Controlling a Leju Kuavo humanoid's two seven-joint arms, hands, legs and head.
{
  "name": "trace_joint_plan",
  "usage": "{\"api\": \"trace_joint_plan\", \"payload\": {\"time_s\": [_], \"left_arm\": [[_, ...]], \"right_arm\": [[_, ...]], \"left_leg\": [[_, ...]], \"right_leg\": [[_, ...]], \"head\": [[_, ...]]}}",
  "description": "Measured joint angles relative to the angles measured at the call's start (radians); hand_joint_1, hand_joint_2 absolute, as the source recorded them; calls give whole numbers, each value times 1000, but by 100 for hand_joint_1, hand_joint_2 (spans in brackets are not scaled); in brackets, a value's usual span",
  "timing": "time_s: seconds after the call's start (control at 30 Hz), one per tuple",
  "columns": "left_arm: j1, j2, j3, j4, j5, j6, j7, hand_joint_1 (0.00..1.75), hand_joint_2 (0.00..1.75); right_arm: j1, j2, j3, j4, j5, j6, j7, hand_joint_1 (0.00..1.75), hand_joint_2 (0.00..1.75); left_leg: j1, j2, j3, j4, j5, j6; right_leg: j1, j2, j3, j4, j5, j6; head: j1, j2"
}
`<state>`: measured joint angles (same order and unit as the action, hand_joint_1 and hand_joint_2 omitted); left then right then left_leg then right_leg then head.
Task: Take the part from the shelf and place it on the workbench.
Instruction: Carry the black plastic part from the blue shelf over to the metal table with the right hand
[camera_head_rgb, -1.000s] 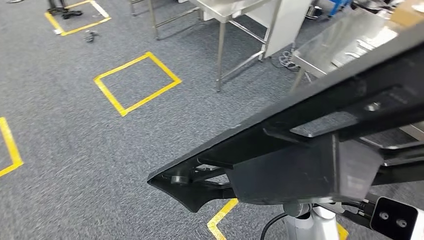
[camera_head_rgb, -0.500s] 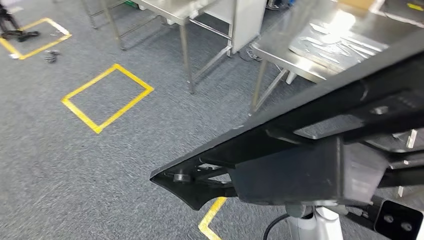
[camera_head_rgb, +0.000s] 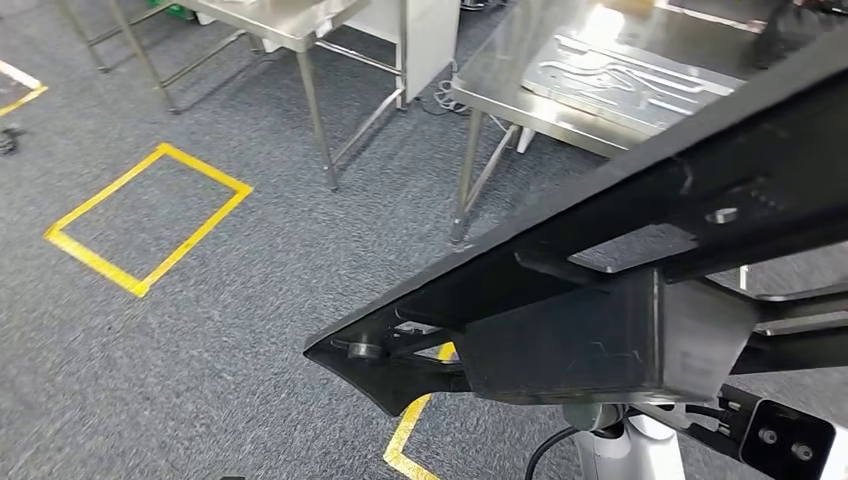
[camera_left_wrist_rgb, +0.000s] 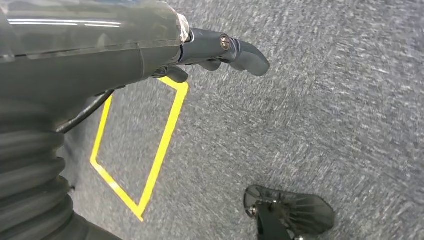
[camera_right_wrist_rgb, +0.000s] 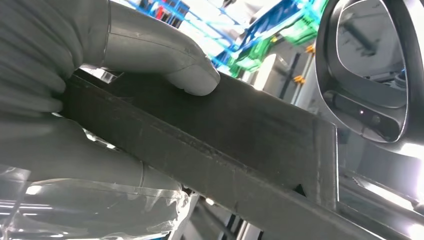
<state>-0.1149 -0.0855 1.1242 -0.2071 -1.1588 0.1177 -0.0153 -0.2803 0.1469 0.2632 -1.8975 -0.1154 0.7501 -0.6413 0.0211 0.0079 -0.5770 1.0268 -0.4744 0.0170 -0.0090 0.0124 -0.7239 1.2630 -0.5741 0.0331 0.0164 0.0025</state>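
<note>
A long black metal part (camera_head_rgb: 600, 270) with a boxy bracket runs slantwise across the head view, close to the camera. In the right wrist view my right hand (camera_right_wrist_rgb: 60, 40) grips this part (camera_right_wrist_rgb: 240, 145), thumb (camera_right_wrist_rgb: 170, 60) pressed on its flat face. Ahead stands the steel workbench (camera_head_rgb: 500, 85), with a flat silver plate (camera_head_rgb: 630, 80) lying on it. My left hand (camera_left_wrist_rgb: 215, 47) hangs over the grey carpet, its fingers apart and holding nothing.
A second steel table (camera_head_rgb: 270, 15) on thin legs stands left of the workbench, with a white panel (camera_head_rgb: 425, 40) between them. Yellow tape squares (camera_head_rgb: 150, 220) mark the carpet; another tape corner (camera_head_rgb: 405, 440) lies just below the part.
The camera has turned: the tables and the tape square have slid left and down in the picture, and the workbench now looks nearer. The part stays in the same place in view.
</note>
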Motion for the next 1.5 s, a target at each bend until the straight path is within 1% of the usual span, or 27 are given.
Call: {"api": "trace_joint_plan", "payload": {"time_s": [0.07,0.13,0.17,0.2,0.27,0.33,0.4,0.47,0.5,0.53,0.57,0.63,0.7,0.77,0.83,0.9,1.0,1.03,1.07,1.1,1.13,1.2,1.27,1.33,1.37,1.43,1.5], "left_arm": [[-1,0,0,0,-4,2,4,0,175],[-4,0,0,0,-7,5,7,0,175],[-6,-2,0,0,-8,6,7,0,175],[-8,-3,0,0,-9,8,8,0,175],[-10,-5,0,0,-11,11,8,0,175],[-13,-4,0,0,-13,11,8,0,175],[-15,-4,0,0,-14,12,8,0,175],[-14,-4,0,0,-15,11,8,0,175],[-12,-4,0,0,-15,11,8,0,175],[-10,-3,0,0,-15,11,8,0,175],[-9,-3,0,0,-16,11,8,0,175],[-10,0,0,0,-16,12,7,0,175],[-12,2,0,0,-17,12,7,0,175],[-14,3,-1,0,-17,12,6,0,175],[-17,2,-1,0,-17,12,6,0,175],[-18,2,0,0,-16,12,5,0,175],[-16,3,0,0,-15,13,5,0,175],[-14,3,0,0,-14,13,5,0,175],[-13,3,0,0,-14,13,5,0,175],[-12,2,0,0,-14,13,5,0,175],[-12,2,0,0,-13,12,5,0,175],[-12,1,0,0,-13,12,5,0,175],[-12,1,0,0,-12,12,4,0,175],[-13,1,0,0,-12,12,3,0,175],[-14,2,0,0,-12,12,3,0,175],[-14,2,0,0,-12,12,1,0,175],[-10,2,0,0,-12,12,0,0,175]], "right_arm": [[2,-2,0,0,3,0,-1,175,175],[1,-3,0,0,5,0,-3,175,175],[0,-3,0,0,6,0,-4,175,175],[-1,-3,0,0,6,0,-5,175,175],[-4,-4,0,0,7,-1,-6,175,175],[-4,-4,0,0,8,-1,-5,175,175],[-7,-4,0,-1,8,-3,-4,175,175],[-10,-5,0,0,6,-6,-3,175,175],[-10,-5,0,0,6,-7,-2,175,175],[-10,-5,0,1,5,-7,-2,175,175],[-9,-5,0,2,5,-7,-1,175,175],[-9,-5,0,2,2,-8,0,175,175],[-10,-5,0,2,0,-10,0,175,175],[-10,-6,0,3,-1,-11,0,175,175],[-10,-7,0,3,-2,-12,0,175,175],[-12,-8,0,2,-3,-13,0,175,175],[-14,-9,0,4,-5,-13,-3,175,175],[-13,-10,0,5,-5,-13,-5,175,175],[-13,-11,0,7,-5,-13,-6,175,175],[-13,-12,0,7,-5,-13,-8,175,175],[-13,-13,0,8,-5,-13,-9,175,175],[-15,-14,0,8,-5,-13,-11,175,175],[-16,-14,0,8,-5,-12,-12,175,175],[-16,-16,0,8,-6,-12,-13,175,175],[-16,-16,0,8,-6,-11,-13,175,175],[-19,-16,0,9,-6,-10,-14,175,175],[-20,-16,0,10,-6,-6,-15,175,175]], "left_leg": [[-2,24,2,0,-4,0],[-3,44,10,0,-9,-2],[-4,53,15,0,-13,-4],[-5,60,19,0,-16,-8],[-7,77,25,-3,-21,-17],[-8,91,34,-8,-25,-28],[-8,63,28,22,-50,-36],[-7,16,-24,131,-107,-40],[-7,6,-59,198,-132,-42],[-7,2,-87,245,-142,-44],[-6,1,-100,259,-132,-45],[-3,-7,-72,174,-61,-47],[2,-40,-24,58,-10,-45],[1,-57,-8,18,-5,-37],[-1,-42,-6,13,0,-24],[3,-24,-2,3,6,-11],[3,6,1,-3,7,-1],[2,17,1,-3,6,-1],[2,29,2,-3,4,-1],[2,40,4,-3,2,-2],[2,50,7,-3,-1,-4],[-1,66,16,-3,-8,-12],[-5,82,23,-4,-14,-23],[-8,100,31,-9,-18,-33],[-7,95,33,-6,-23,-39],[-3,56,14,42,-57,-46],[-1,14,-47,166,-118,-48]], "right_leg": [[-2,-8,-26,41,6,1],[0,-23,26,-64,73,-8],[7,-47,64,-136,101,-17],[14,-68,94,-194,120,-25],[26,-87,112,-237,124,-37],[23,-62,116,-247,128,-43],[13,-41,128,-265,136,-51],[9,-20,134,-271,138,-58],[9,-7,134,-269,138,-61],[9,7,134,-267,136,-61],[9,21,133,-263,135,-60],[6,48,133,-252,129,-55],[4,70,128,-236,119,-46],[4,86,120,-227,116,-35],[2,96,116,-228,118,-24],[4,70,103,-203,100,-13],[0,5,18,-34,18,1],[-3,-2,-12,21,1,5],[-5,-6,-27,44,2,7],[-6,-10,-21,28,23,7],[-6,-18,5,-26,58,6],[2,-63,77,-167,118,-4],[12,-90,109,-235,133,-15],[14,-68,108,-240,133,-25],[11,-56,110,-245,135,-31],[5,-34,115,-254,141,-43],[5,-12,116,-255,141,-52]], "head": [[0,0],[0,0],[0,0],[0,0],[0,0],[-1,0],[-3,0],[-6,0],[-8,0],[-8,0],[-8,0],[-9,0],[-9,0],[-10,0],[-10,0],[-6,0],[2,0],[2,0],[2,0],[2,0],[2,0],[2,0],[2,0],[1,0],[1,0],[-2,0],[-4,0]]}}
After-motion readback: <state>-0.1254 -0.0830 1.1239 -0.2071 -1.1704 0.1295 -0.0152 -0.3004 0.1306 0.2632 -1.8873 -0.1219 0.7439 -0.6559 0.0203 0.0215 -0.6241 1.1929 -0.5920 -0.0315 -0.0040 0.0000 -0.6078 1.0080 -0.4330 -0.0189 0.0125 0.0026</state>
